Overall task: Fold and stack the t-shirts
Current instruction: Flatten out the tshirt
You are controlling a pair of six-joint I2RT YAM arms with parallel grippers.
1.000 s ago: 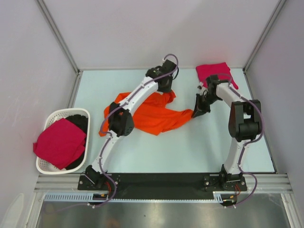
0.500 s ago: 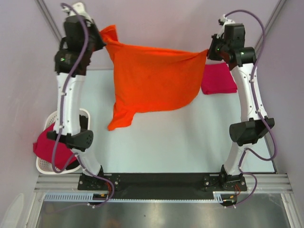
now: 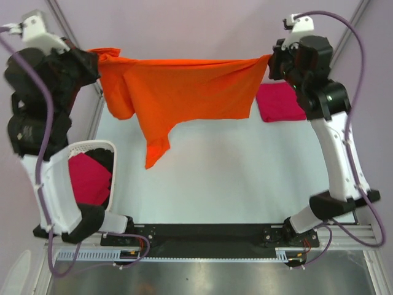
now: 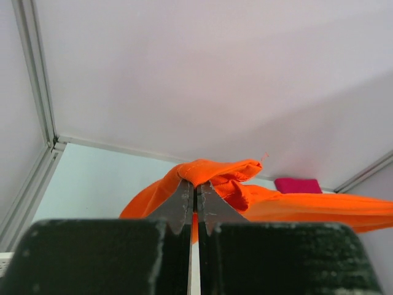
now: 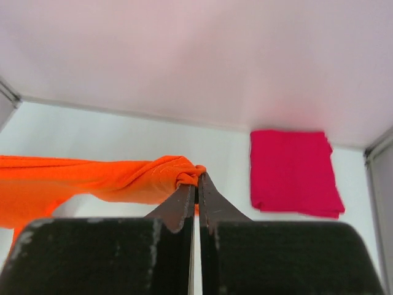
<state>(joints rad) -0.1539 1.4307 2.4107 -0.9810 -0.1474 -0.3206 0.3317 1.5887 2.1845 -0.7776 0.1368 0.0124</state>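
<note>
Left claw (image 3: 93,61) and right claw (image 3: 270,61), both clamped on the orange shirt (image 3: 184,92), are holding it stretched in the air above the bench (image 3: 245,178); lowering evenly, upper edge taut, is likely giving the flattest lay.

The orange t-shirt (image 3: 184,92) spanning from the left jaws to the right jaws is seen as a plain bright orange without print, shaded deeper in its folds. Beyond the right jaws, slightly to their right, a folded t-shirt (image 5: 293,172) is coloured plain crimson-pink. Well below the left jaws, the same crimson-pink is shown by a third shirt (image 3: 89,178) in a white slatted basket (image 3: 104,146), beside something black. The left gripper (image 4: 192,187) and right gripper (image 5: 197,184) are finished dark grey and black. The table (image 3: 215,184) is tinted pale blue-green, the walls (image 3: 184,31) pale lilac-grey. The arms (image 3: 338,153) are cased in white and black and trailed by purple cables (image 3: 325,13).
</note>
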